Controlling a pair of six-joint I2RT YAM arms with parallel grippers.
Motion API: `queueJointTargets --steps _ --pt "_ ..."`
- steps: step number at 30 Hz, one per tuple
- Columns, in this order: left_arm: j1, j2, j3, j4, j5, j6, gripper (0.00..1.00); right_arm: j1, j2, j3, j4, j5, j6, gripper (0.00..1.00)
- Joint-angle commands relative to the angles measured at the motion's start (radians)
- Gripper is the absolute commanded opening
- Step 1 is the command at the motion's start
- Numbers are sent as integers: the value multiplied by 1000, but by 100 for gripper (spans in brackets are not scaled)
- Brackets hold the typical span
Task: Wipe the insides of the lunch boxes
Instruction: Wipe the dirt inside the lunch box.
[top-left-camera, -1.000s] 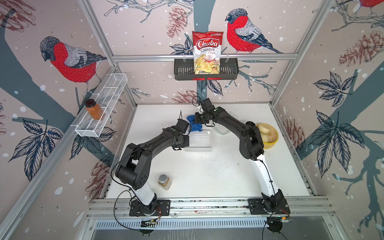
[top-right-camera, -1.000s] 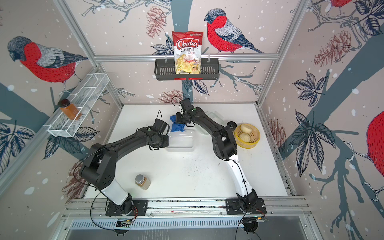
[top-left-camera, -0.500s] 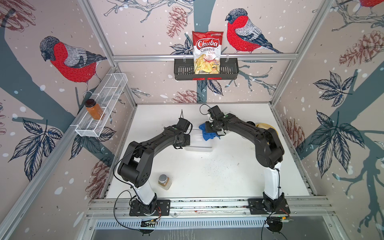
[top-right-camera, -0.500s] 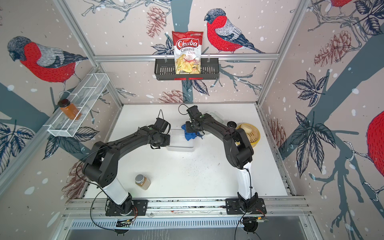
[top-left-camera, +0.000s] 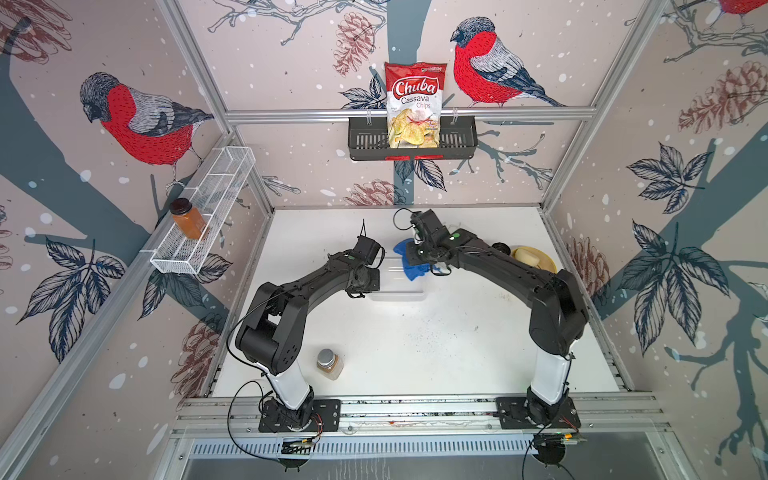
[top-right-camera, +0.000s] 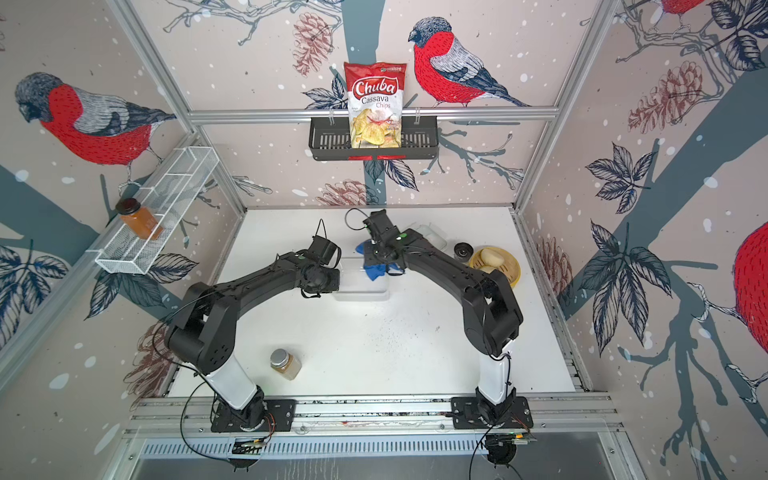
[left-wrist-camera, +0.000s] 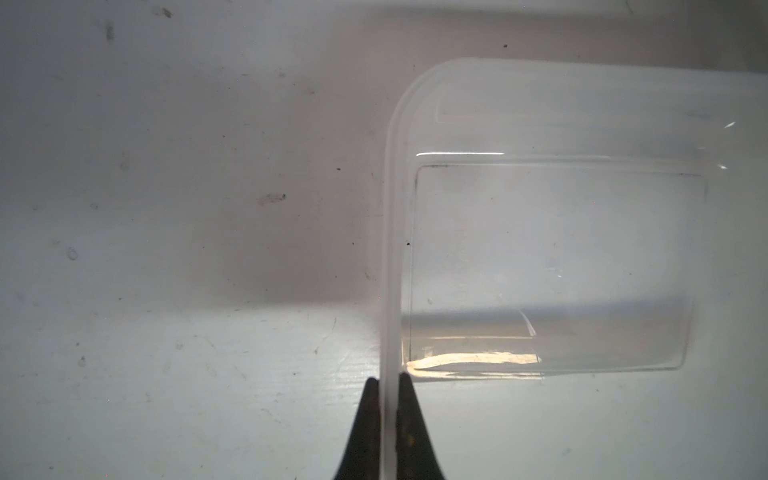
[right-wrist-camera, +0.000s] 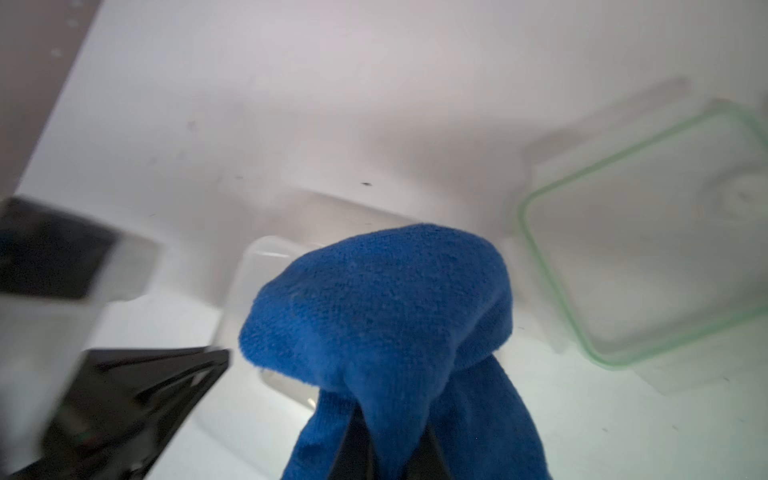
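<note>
Left pincer (left-wrist-camera: 390, 384): clamped tight on the tub (left-wrist-camera: 540, 249), with one wall's rim nipped between both jaws. The tub body runs ahead of the pincer on one side of that wall, with bare table (left-wrist-camera: 166, 249) on the other.

Tub look: rectangular with rounded corners, translucent whitish plastic, thick milky rim, clear flat floor with a stepped inner outline. It stands upright on the table, top open. There's a pale yellowish streak on the floor at the end nearest the left pincer; residue or glare, can't tell.

Right pincer (right-wrist-camera: 392, 432): jaws nearly together, gripping a blue cloth (right-wrist-camera: 382, 316). The cloth is bunched into a rounded wad ahead of the fingertips, with a tail hanging past them. In both top views the wad overlaps the tub's corner on the right pincer's side. It's held clear above the tub's floor.

Lid (right-wrist-camera: 648, 257): clear and flat, with a green seal round its edge. It lies on the table beyond the right pincer, apart from the tub.
</note>
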Motion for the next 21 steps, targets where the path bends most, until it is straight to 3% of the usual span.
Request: queueJointTargets --steps 1,8,15,19,21 --pt "1 -17 3 -9 -14 -7 0 42 79 43 -38 6 -4 0" --pt "1 -31 -2 -8 -1 -4 0 15 279 83 42 -156 42 0" --pt "0 -34 -16 3 9 -3 0 6 535 383 24 -374 99 0" --pt "0 -35 -20 6 10 -6 0 7 652 509 8 -411 148 0" --pt "0 -34 -19 -1 -3 -9 0 -2 674 539 -22 -363 157 0"
